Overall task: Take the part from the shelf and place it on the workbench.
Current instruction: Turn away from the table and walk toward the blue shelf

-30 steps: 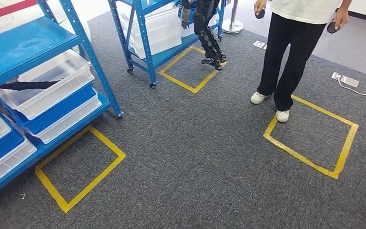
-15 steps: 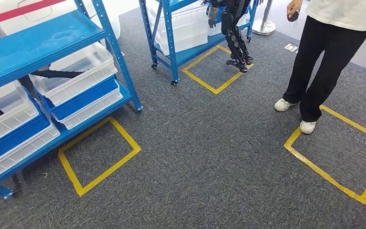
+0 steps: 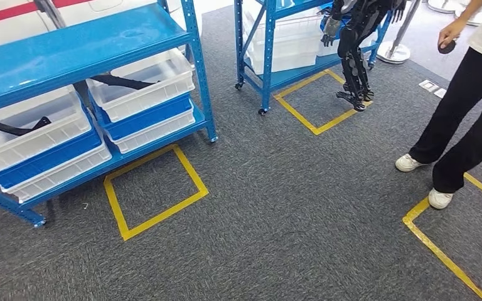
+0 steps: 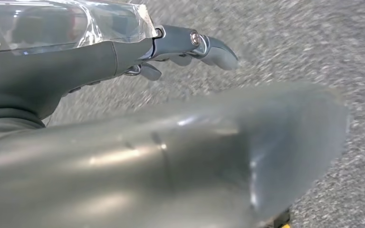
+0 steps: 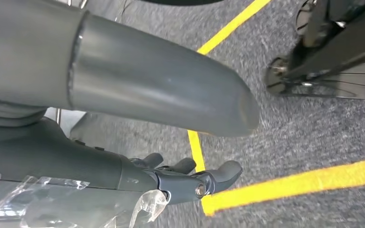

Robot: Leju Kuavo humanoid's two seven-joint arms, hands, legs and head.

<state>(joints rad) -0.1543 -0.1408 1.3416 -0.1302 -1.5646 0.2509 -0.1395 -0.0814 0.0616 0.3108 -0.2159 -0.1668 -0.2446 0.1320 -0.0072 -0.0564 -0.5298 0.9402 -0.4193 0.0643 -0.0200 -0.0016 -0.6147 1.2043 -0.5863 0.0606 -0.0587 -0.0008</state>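
Your left hand (image 4: 180, 47) empty, fingers apart above grey carpet (image 4: 290, 42), your right hand (image 5: 180, 178) likewise, yellow tape (image 5: 285, 185) just beyond its fingertips

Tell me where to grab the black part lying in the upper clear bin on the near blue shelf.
Grip the black part along its long thin middle, coming from the shelf's open front and down over the bin's rim. It lies flat across the bin, so fingers should close across its narrow width.
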